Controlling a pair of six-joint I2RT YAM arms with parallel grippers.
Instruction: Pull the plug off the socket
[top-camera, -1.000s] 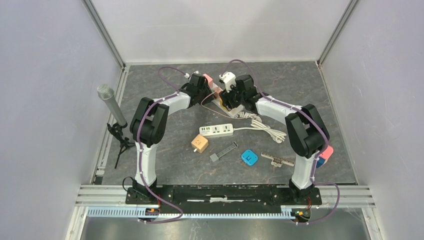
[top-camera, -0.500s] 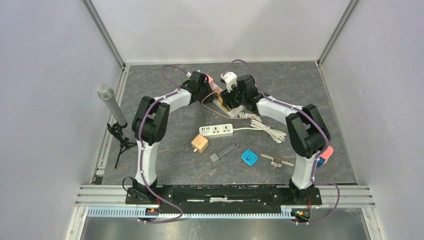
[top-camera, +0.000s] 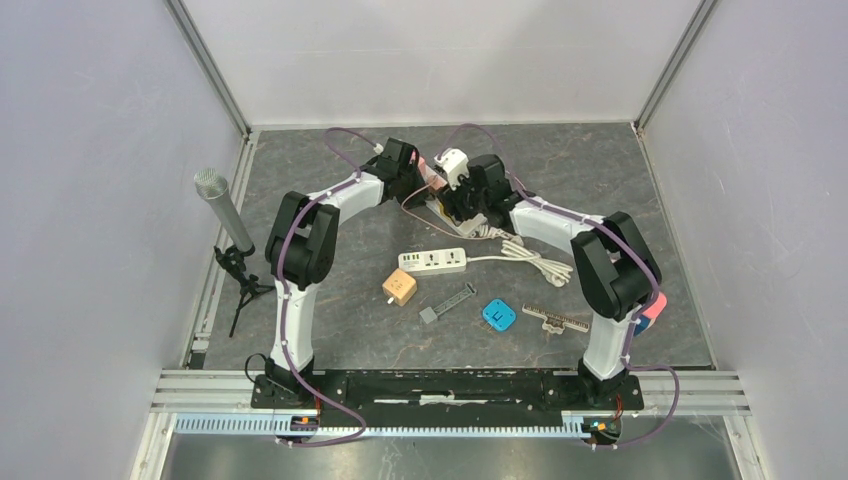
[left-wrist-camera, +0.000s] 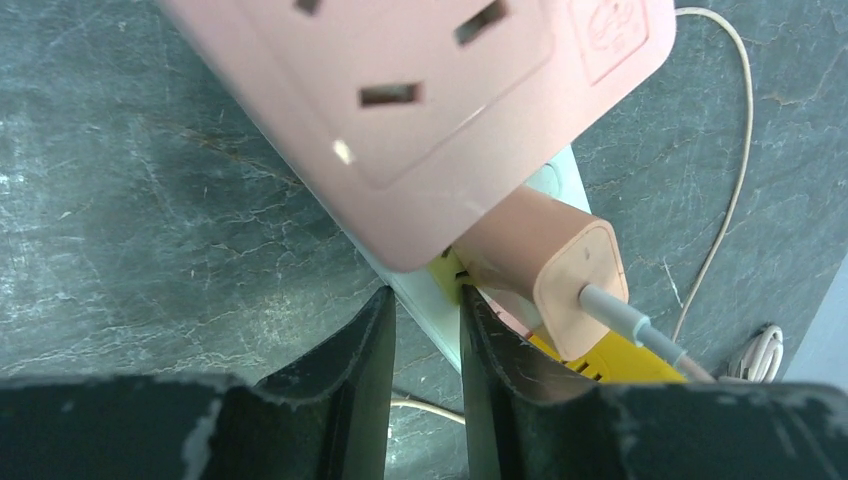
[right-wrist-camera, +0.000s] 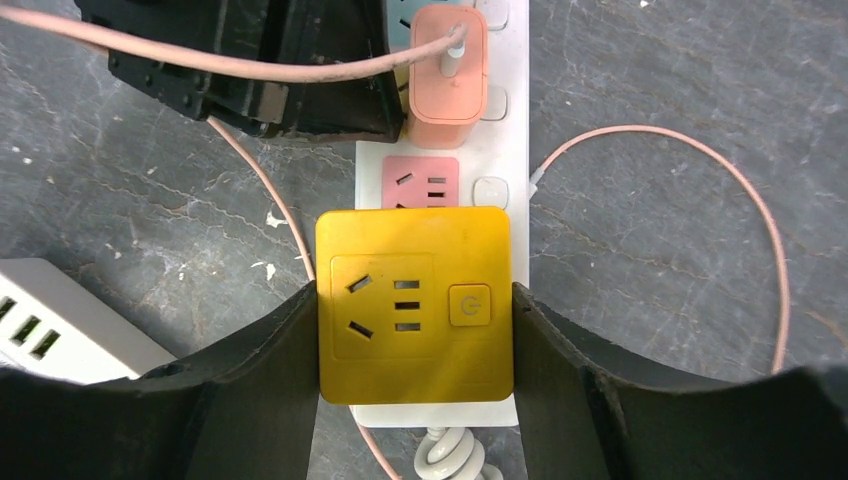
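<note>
A white power strip (right-wrist-camera: 503, 150) lies at the back of the table. A square yellow adapter plug (right-wrist-camera: 413, 305) sits in it, and my right gripper (right-wrist-camera: 413, 330) is shut on the plug's two sides; in the top view it is at the strip's near end (top-camera: 462, 205). A pink charger plug (right-wrist-camera: 449, 80) with a pink cable sits further along the strip. My left gripper (left-wrist-camera: 425, 310) is nearly closed on the strip's edge (left-wrist-camera: 425, 300), under a large pink adapter (left-wrist-camera: 400, 110) and beside the charger (left-wrist-camera: 545, 265).
A second white power strip (top-camera: 433, 261) with its coiled cord (top-camera: 530, 255) lies mid-table. An orange cube (top-camera: 399, 288), a grey bar (top-camera: 447, 303), a blue adapter (top-camera: 498, 316) and a comb (top-camera: 556, 319) lie nearer. A microphone stand (top-camera: 225, 215) is at left.
My left gripper has barely moved, still by the strip and the pink adapter. My right gripper has shifted slightly left with the yellow plug still held.
</note>
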